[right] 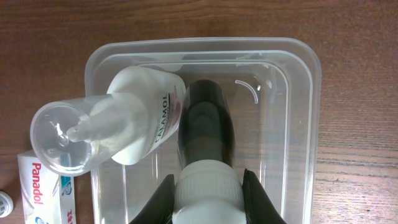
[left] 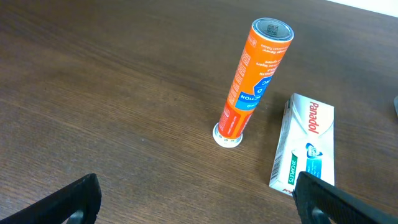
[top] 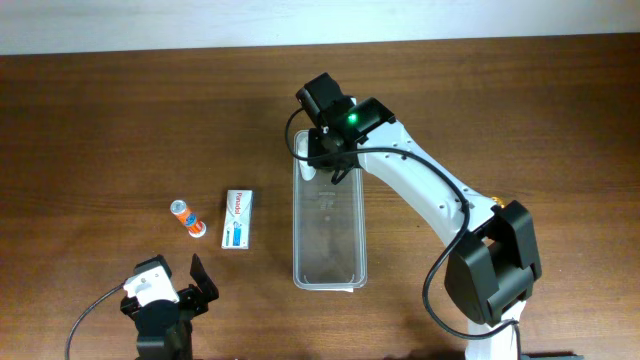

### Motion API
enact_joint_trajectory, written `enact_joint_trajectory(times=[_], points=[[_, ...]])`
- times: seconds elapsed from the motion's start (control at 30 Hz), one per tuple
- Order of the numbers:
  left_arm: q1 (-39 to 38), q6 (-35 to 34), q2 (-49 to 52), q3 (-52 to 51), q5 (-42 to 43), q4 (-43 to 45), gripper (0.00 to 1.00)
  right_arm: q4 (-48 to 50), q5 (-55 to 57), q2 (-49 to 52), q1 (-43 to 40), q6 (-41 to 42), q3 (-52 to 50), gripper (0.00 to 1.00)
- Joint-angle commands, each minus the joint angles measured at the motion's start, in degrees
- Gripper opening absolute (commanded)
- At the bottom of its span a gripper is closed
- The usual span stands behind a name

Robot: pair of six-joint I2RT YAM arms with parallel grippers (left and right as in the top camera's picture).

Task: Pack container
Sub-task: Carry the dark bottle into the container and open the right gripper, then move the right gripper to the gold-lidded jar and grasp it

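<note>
Two arms work at a brown table. The container, a long clear tub, lies lengthwise at the centre of the table, its near end towards the robot. The right gripper hangs over the tub's far end. In the right wrist view its fingers are clamped on the white cap of a dark bottle, which stands upright inside the container. A white bottle with a clear cap sits just beside the dark one. It appears to lean on the tub's wall with its cap past the rim, though the angle makes this uncertain. The left gripper rests near the table's front edge, jaws spread and empty. Ahead of it an orange tube and a white-and-blue carton lie close together, left of the tub.
</note>
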Motion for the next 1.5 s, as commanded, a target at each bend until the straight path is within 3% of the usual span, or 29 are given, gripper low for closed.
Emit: enact_joint_trajectory(times=[0.0, 0.53, 0.63, 0.87, 1.17, 1.47], points=[[0.31, -0.15, -0.55, -0.24, 0.02, 0.11, 0.99, 0.46, 0.55, 0.11, -0.02, 1.29, -0.09, 0.12], [0.31, -0.15, -0.55, -0.24, 0.02, 0.11, 0.99, 2.99, -0.59, 3.54, -0.11, 2.32, -0.63, 0.12], [0.31, -0.15, -0.55, -0.24, 0.02, 0.11, 0.99, 3.19, -0.59, 3.52, -0.11, 2.29, -0.63, 0.36], [0.31, -0.15, -0.55, -0.24, 0.02, 0.11, 0.99, 0.66, 0.59, 2.12, -0.11, -2.45, 1.33, 0.45], [0.31, -0.15, -0.55, -0.24, 0.02, 0.13, 0.99, -13.44, 10.43, -9.16, -1.57, -4.39, 7.76, 0.58], [0.31, -0.15, -0.55, -0.24, 0.02, 0.11, 0.99, -29.57, 13.16, -18.32, -17.00, -4.39, 7.74, 0.76]])
